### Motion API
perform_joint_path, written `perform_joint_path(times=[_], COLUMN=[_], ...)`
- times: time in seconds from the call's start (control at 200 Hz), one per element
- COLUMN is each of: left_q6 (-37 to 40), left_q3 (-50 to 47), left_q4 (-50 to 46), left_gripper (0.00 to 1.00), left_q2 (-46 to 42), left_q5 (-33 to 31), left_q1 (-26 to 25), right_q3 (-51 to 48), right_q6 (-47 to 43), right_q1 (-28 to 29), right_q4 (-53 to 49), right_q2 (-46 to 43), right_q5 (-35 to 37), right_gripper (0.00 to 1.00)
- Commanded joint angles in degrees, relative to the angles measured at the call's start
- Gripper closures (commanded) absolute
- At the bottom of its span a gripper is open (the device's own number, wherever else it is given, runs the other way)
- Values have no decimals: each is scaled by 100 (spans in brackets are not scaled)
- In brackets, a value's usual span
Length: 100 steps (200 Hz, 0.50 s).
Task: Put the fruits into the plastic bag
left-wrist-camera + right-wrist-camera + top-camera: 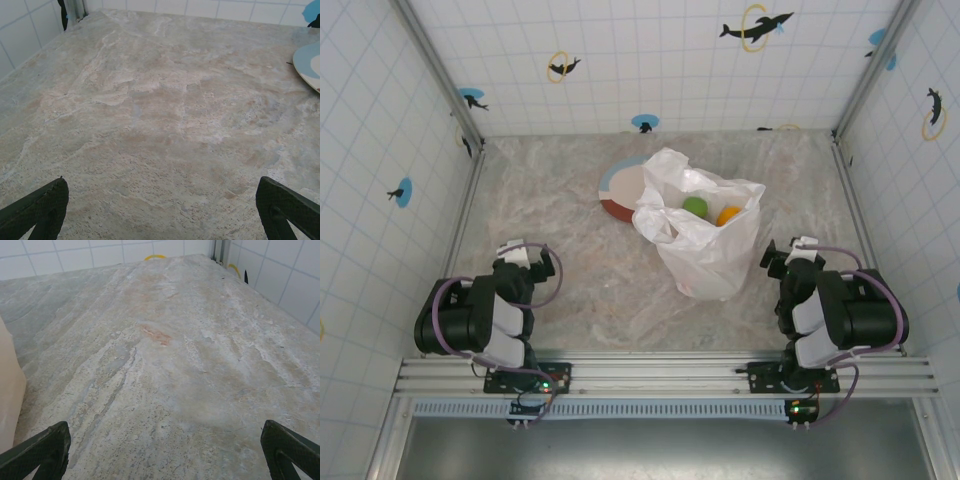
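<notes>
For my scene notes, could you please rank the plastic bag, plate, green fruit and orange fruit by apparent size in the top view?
1. plastic bag
2. plate, partly hidden
3. green fruit and orange fruit: too alike to rank

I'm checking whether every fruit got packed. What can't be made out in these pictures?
Top view: the crinkled translucent white plastic bag hides its contents; just a green fruit and an orange fruit show at its mouth, so no count.
Top view: the bag covers part of the round beige plate with a light blue and reddish-brown rim.
Left wrist view: the right edge cuts off the plate.
Right wrist view: the left edge cuts off the bag.
</notes>
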Motion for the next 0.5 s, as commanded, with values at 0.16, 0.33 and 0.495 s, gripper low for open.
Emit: perform_joint_path(times=[0.16,0.33,0.495], left_q6=[-60,-58,-58], left_q3=[-16,-20,-12], left_q4=[19,20,21], left_gripper=[2,2,2], left_q2=[19,20,18], left_q5=[111,106,104], left_q1=[25,30,31], right_q3=[-198,-194,-194], right_q6=[-77,-77,-77], right_q1=[62,63,64], right_q4=[128,134,127], right_q2=[-20,-25,-25], right_q5=[151,156,156], right_gripper=[0,0,0])
